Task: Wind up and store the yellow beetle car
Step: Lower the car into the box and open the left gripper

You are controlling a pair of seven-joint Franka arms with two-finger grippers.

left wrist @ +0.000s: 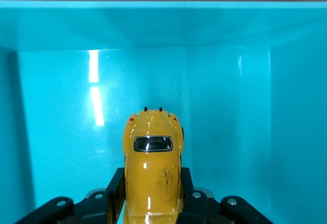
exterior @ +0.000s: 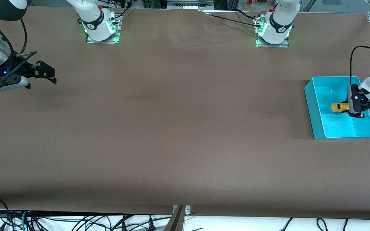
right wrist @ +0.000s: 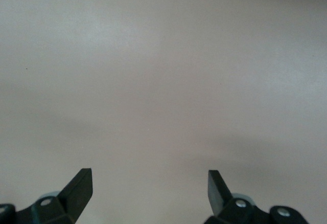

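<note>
The left claw (exterior: 348,108) is pinched on the yellow beetle car (exterior: 339,107), its two black fingers (left wrist: 116,193) pressed against the car's flanks; in the left wrist view the car (left wrist: 152,168) sticks out from between them, its dark window facing the camera and its rounded body pointing toward one inner wall of the turquoise bin (left wrist: 230,106); the claw and the car are over the inside of the bin (exterior: 311,96), roughly at its middle, and whether the wheels touch the bin floor cannot be told; the bin's walls close in around the car on three sides in the left wrist view, with glare streaks on the floor ahead and to the left of it; the bin stands on the brown surface (exterior: 178,128) at the left arm's end, nearer to the front camera than the left arm's base (exterior: 273,32); a black cable (exterior: 353,61) loops down from the left arm over the bin's rim; the right claw (exterior: 45,72) waits, hanging over bare surface at the right arm's end, its fingers (right wrist: 79,185) spread wide with nothing between them; in the right wrist view only plain surface (right wrist: 163,81) lies under it; loose cables (exterior: 75,223) hang along the surface's edge nearest the front camera.
</note>
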